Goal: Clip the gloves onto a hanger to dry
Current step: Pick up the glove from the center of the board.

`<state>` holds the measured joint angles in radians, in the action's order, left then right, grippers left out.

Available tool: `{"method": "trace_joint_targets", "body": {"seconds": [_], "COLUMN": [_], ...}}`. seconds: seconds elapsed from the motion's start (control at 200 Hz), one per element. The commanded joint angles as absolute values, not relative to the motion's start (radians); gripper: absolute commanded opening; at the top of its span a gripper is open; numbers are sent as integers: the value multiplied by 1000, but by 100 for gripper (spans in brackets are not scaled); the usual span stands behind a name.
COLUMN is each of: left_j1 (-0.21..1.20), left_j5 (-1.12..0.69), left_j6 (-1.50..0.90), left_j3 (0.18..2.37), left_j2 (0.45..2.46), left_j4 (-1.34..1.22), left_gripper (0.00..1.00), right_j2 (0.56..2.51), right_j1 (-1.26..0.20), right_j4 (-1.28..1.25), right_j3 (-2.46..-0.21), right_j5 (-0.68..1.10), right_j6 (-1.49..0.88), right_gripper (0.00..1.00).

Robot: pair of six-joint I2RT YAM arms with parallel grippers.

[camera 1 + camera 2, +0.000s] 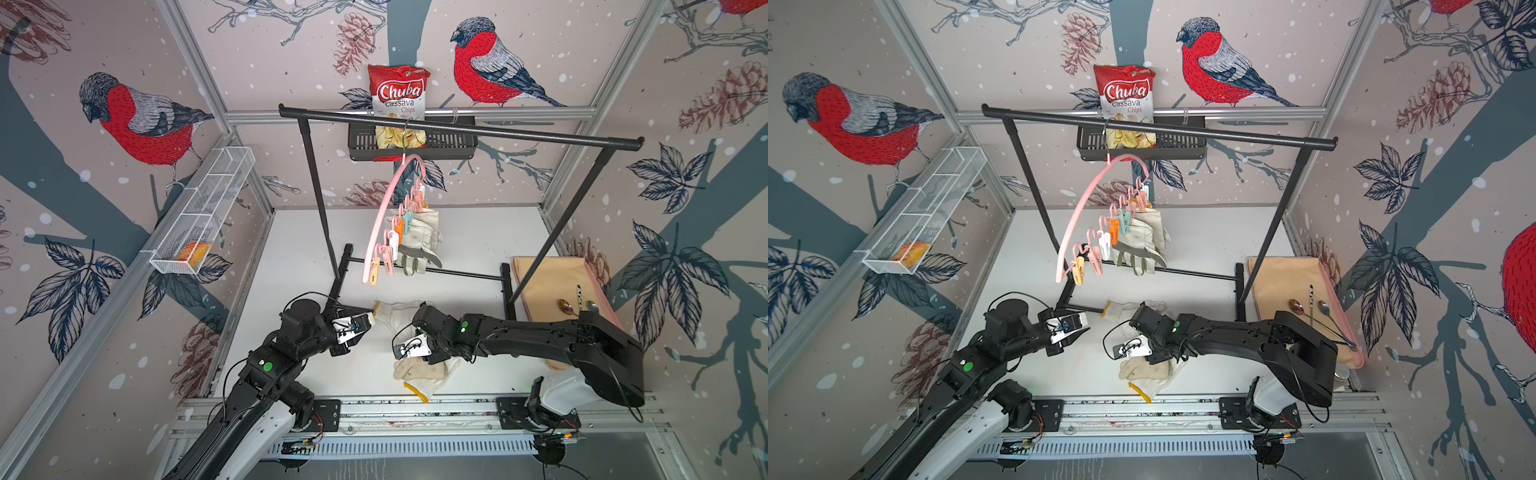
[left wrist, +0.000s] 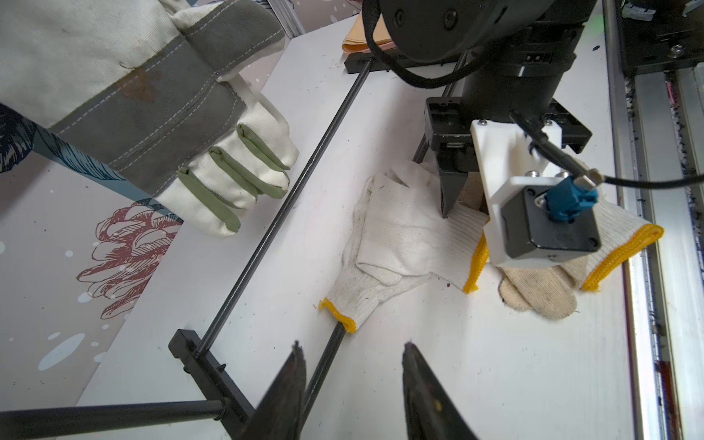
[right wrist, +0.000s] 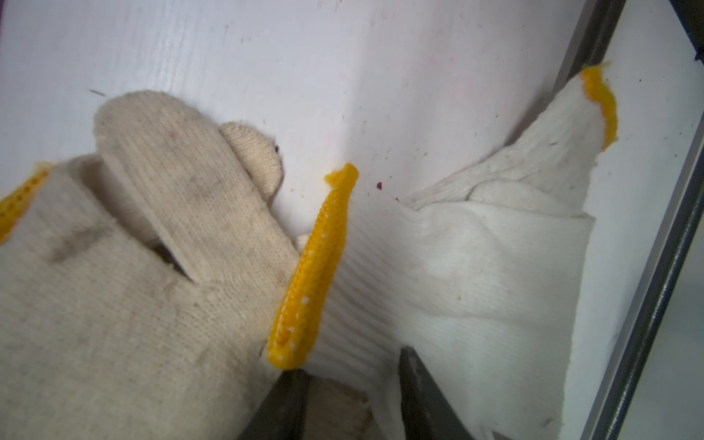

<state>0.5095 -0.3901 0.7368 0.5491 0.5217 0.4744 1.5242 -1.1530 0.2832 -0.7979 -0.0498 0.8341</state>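
**Right pincer (image 3: pixel 354 365) set on knit glove (image 3: pixel 457 266) cuff**

Near the bench (image 1: pixel 469 237) front edge, midway. Narrow jaws astride the ribbed cloth just beside the yellow cuff edge; whether truly pinched, cannot tell. Long axis running from cuff under the tips back toward the rack (image 1: pixel 457 124). Left pincer (image 2: pixel 354 348) half-wide, empty, farther off. Hanger (image 1: pixel 376 224) behind, above, leather pair (image 1: pixel 419 241) clipped.

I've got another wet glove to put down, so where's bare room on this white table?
Bare table lies behind the rack's bottom bar, to the back wall, and in the strip between the left gripper and the knitted gloves. Crowded: the front middle, where those gloves lie under the right gripper, and the right edge, holding the tan mat with spoons.
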Motion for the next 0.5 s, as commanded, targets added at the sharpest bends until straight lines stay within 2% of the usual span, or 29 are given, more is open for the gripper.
{"method": "trace_joint_targets", "body": {"seconds": [0.0, 0.045, 0.16, 0.495], "left_j1": [510, 511, 511, 512], "left_j5": [-385, -383, -380, -377], "left_j6": [727, 727, 723, 695], "left_j3": [553, 553, 553, 564], "left_j2": [525, 528, 532, 526], "left_j4": [441, 438, 427, 393], "left_gripper": [42, 42, 42, 42], "right_j2": [1540, 1546, 1544, 1407], "right_j1": [-1156, -1157, -1157, -1142], "right_j4": [240, 233, 215, 191], "right_j3": [-800, -800, -797, -839], "right_j5": [-48, -53, -61, -77], "right_j6": [803, 797, 787, 669], "right_gripper": [19, 10, 2, 0]}}
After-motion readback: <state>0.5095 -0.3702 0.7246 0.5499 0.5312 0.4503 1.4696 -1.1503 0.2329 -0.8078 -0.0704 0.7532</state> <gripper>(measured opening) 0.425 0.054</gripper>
